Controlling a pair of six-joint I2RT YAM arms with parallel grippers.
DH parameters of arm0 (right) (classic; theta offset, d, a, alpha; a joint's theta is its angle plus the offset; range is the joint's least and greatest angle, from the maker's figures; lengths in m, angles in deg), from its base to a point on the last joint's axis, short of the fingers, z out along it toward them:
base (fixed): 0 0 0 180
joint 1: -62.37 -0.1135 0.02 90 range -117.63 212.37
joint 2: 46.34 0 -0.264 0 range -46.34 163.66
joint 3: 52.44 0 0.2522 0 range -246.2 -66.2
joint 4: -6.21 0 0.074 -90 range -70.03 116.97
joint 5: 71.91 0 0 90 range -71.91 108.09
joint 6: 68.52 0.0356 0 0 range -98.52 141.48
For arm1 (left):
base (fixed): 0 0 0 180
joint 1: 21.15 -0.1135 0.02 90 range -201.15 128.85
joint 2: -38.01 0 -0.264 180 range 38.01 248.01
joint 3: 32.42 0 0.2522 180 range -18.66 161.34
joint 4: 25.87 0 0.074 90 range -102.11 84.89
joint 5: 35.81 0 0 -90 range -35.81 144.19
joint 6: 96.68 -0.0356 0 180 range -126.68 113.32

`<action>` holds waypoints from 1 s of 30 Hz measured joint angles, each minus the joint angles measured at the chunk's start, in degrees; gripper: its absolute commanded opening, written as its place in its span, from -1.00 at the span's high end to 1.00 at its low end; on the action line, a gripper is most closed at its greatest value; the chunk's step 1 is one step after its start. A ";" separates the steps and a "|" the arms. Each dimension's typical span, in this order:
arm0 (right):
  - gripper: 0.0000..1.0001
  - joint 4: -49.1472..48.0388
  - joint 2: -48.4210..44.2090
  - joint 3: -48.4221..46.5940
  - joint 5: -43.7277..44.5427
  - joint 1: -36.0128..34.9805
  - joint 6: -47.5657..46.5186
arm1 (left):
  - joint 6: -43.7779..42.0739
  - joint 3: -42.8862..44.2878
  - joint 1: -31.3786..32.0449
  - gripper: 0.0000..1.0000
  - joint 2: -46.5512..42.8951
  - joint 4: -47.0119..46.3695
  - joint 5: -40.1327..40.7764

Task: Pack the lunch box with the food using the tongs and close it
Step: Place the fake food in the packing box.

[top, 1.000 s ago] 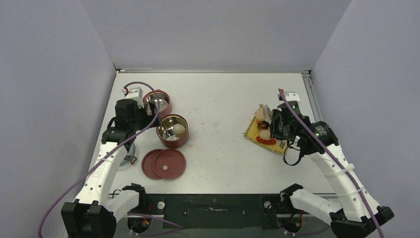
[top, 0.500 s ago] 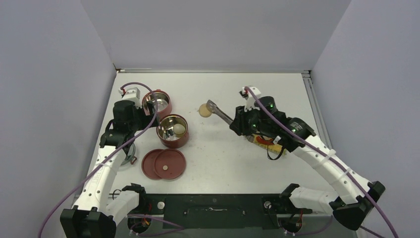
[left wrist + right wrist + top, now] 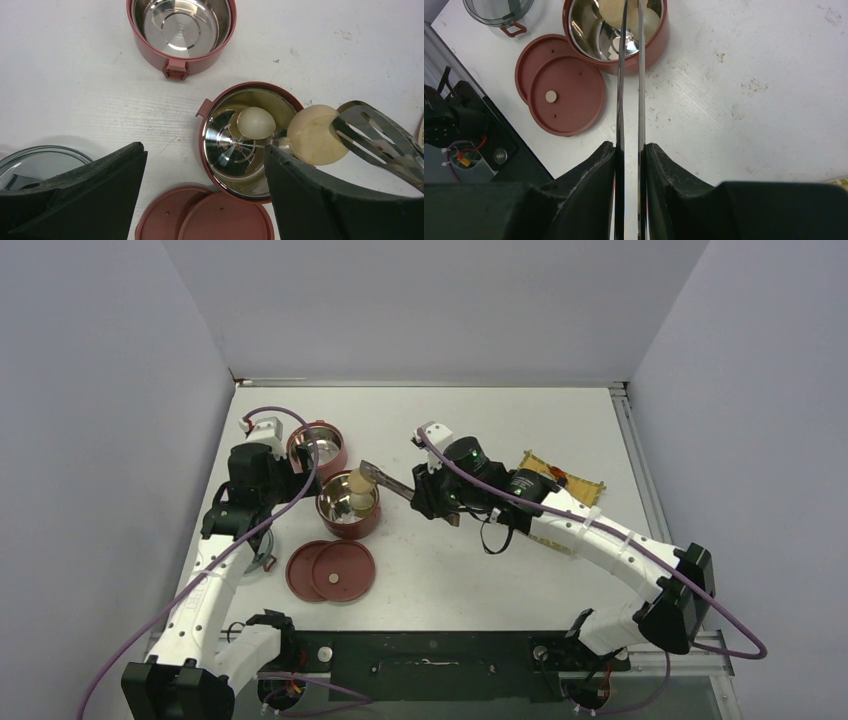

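Observation:
The lunch box stands as two open dark-red bowls: an empty far one [image 3: 318, 445] [image 3: 181, 30] and a near one [image 3: 347, 520] [image 3: 205, 145] with a pale cream ball [image 3: 256, 122] inside. Two flat red lids [image 3: 332, 570] [image 3: 561, 90] lie overlapped in front. My right gripper [image 3: 420, 492] [image 3: 630, 150] is shut on the silver tongs [image 3: 385, 482] [image 3: 619, 75]. Their tips [image 3: 375, 132] pinch a cream ball [image 3: 357, 483] [image 3: 316, 134] over the near bowl's right rim. My left gripper [image 3: 285, 478] [image 3: 205, 150] hangs open and empty above the near bowl's left side.
A yellow woven mat [image 3: 575, 485] with a small red piece [image 3: 553, 477] lies right of centre, partly under my right arm. A clear round lid [image 3: 262, 562] [image 3: 40, 162] sits left of the red lids. A small cream disc [image 3: 552, 96] rests on the upper red lid.
My right arm has swung left from the yellow mat, carrying the cream ball in the tongs across the table to the near bowl. The left arm has barely moved.

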 measured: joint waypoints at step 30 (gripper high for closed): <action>0.19 -3.54 13.11 -5.25 1.14 -2.25 -3.82 | -0.02 -0.28 0.00 -0.72 0.02 -0.07 -0.02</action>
